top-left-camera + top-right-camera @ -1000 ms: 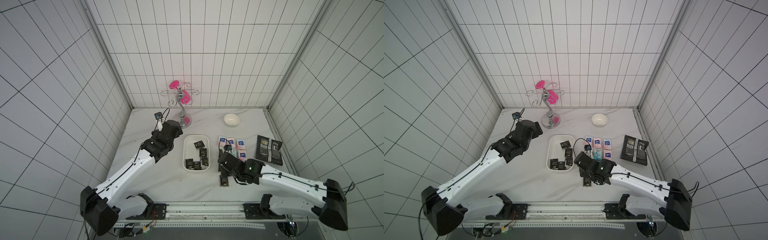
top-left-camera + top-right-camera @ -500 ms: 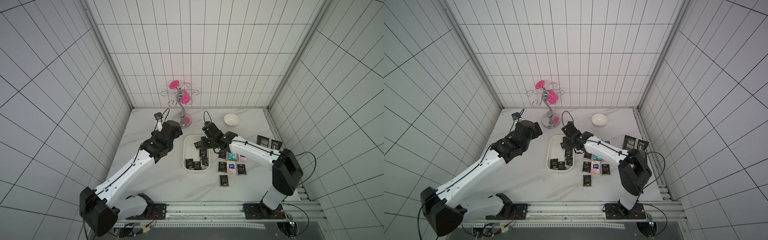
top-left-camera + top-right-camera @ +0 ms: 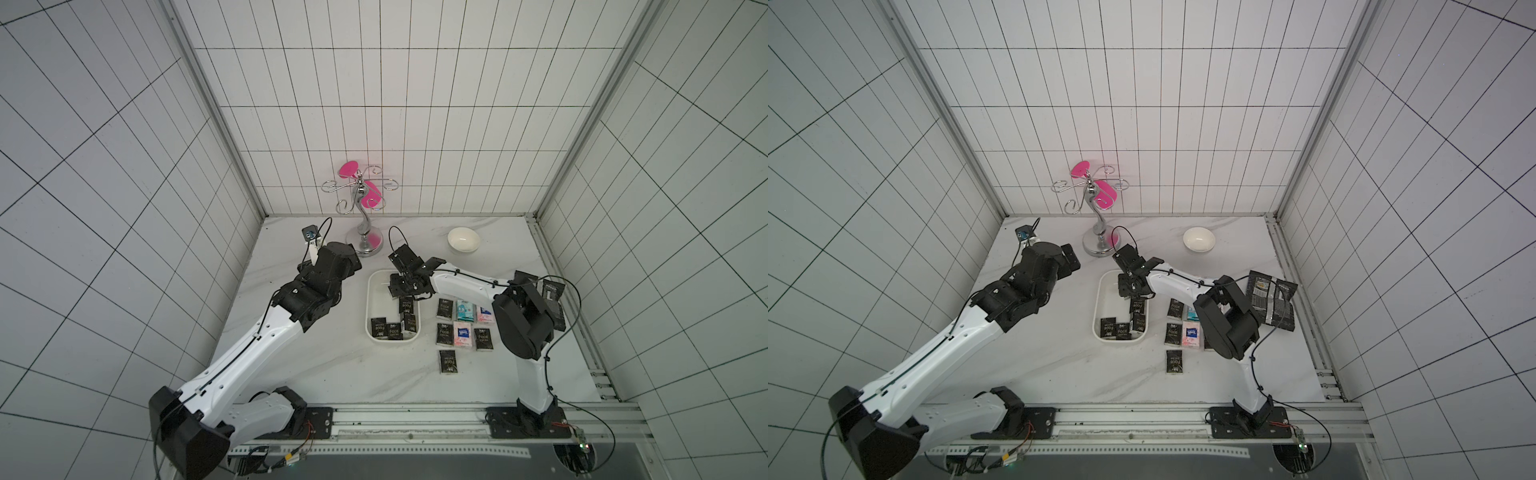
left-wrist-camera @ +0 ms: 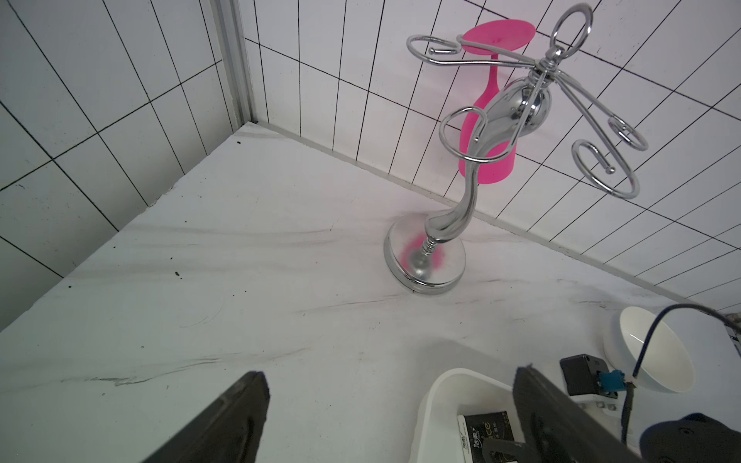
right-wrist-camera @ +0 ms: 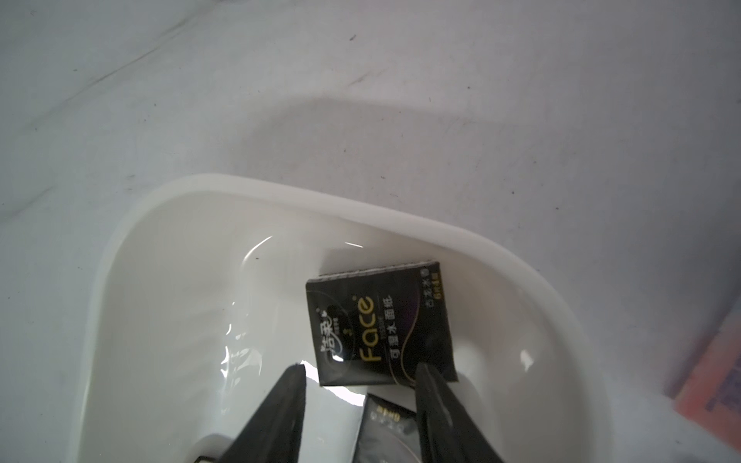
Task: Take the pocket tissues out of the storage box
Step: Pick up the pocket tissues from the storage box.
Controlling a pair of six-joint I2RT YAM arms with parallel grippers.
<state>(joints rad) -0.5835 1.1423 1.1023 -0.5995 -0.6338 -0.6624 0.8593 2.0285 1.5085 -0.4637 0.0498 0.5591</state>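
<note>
Several black pocket tissues (image 3: 379,328) are lying inside the storage box (image 3: 369,307), while more packs (image 3: 444,309) are lying on the table (image 3: 332,365) just beside the box. Over the box's far end the right gripper (image 5: 359,366) is hovering, jaws parted and gripping nothing, above one black pack (image 5: 381,324). The left gripper (image 4: 389,373) is hanging wide open and empty near the box's far corner.
</note>
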